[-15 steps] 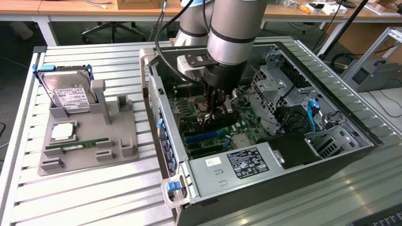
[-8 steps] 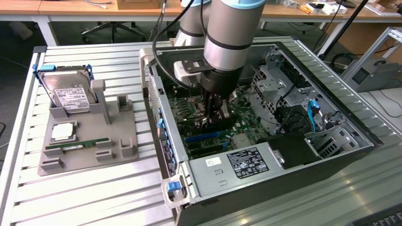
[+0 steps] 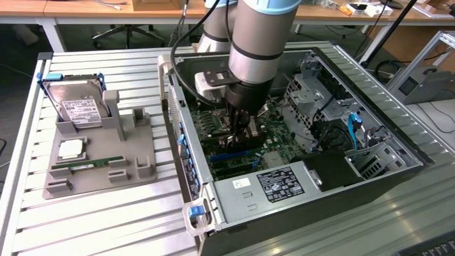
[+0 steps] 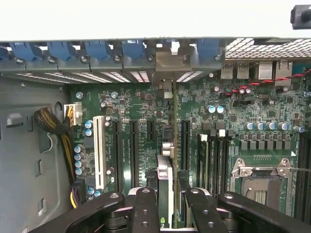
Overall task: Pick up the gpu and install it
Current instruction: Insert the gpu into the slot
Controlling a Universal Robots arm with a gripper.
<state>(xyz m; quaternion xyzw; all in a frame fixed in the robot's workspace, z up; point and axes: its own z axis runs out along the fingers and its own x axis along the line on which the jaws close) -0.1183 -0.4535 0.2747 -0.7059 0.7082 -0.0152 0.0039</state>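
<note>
arm [image 3: 259, 37]: grey cylindrical links, black band, light-blue joint cap at frame top | wrist: white block, black cable looping | gripper [image 4: 170, 206]: black linkage bars, round pivot screws

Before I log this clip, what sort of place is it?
Most likely a robotics lab or workshop bench set up for PC assembly: an open computer case on a slatted metal table, a grey parts fixture holding a hard drive, and desks behind.

gripper [image 3: 242, 140] clamped on the gpu [image 3: 245, 145] low inside the open computer case [image 3: 370, 106], above the motherboard [image 3: 281, 154]
</note>
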